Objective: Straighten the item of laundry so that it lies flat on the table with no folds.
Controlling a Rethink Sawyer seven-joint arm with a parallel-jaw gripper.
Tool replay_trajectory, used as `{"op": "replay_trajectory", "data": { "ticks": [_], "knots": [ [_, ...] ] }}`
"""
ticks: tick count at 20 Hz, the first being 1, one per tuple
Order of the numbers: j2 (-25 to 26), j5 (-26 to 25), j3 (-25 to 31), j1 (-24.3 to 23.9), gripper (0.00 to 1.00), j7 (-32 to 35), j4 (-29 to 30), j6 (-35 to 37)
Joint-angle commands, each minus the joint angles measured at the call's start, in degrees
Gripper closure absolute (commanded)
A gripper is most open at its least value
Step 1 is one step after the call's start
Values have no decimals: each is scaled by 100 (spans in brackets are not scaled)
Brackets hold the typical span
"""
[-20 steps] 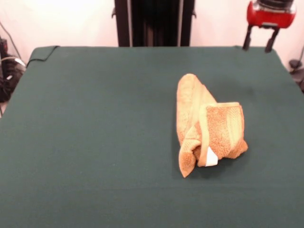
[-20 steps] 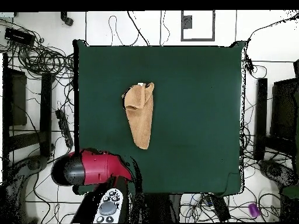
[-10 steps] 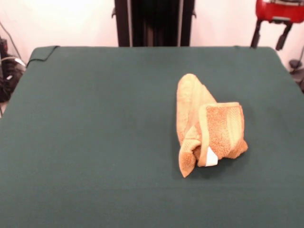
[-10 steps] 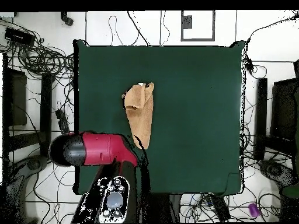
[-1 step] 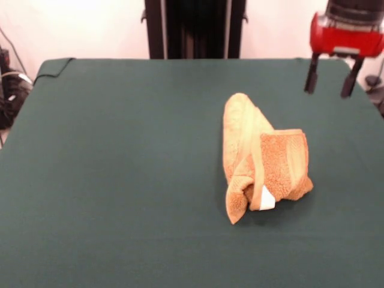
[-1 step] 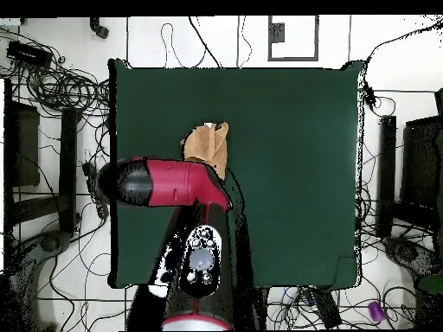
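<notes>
**Folded towel on green bench, claw spread above it**

Dark green cloth covers the bench [image 5: 120, 180], which fills most of the front view, with a pale wall and a black upright column behind it. On the bench, toward three o'clock of its centre in the front view, lies the orange-tan towel [image 5: 259, 157], bunched into a long folded bundle. Its narrow rounded end points to twelve o'clock, and a square flap is folded over the wider end at five o'clock. A small white label [image 5: 267, 198] shows at the lower edge of that flap.

At the two o'clock corner of the front view the claw [image 5: 329, 77] hangs in the air with its two dark fingers [image 5: 311, 75] spread wide, holding nothing, well apart from the towel. From overhead, the red and black arm [image 6: 169, 183] crosses the bench and covers the towel's lower part; only the upper end [image 6: 208, 143] shows. Cables lie on the floor [image 6: 52, 86] around the bench.
</notes>
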Motion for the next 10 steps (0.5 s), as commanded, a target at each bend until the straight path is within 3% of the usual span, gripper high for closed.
{"op": "replay_trajectory", "data": {
  "ticks": [1,5,10],
  "knots": [
    [916,-208,546,-119,0,163,-1045,501],
    [1176,-230,627,-310,0,-13,-1464,728],
    [1111,-378,757,-559,0,-375,-1260,718]
  ]
}}
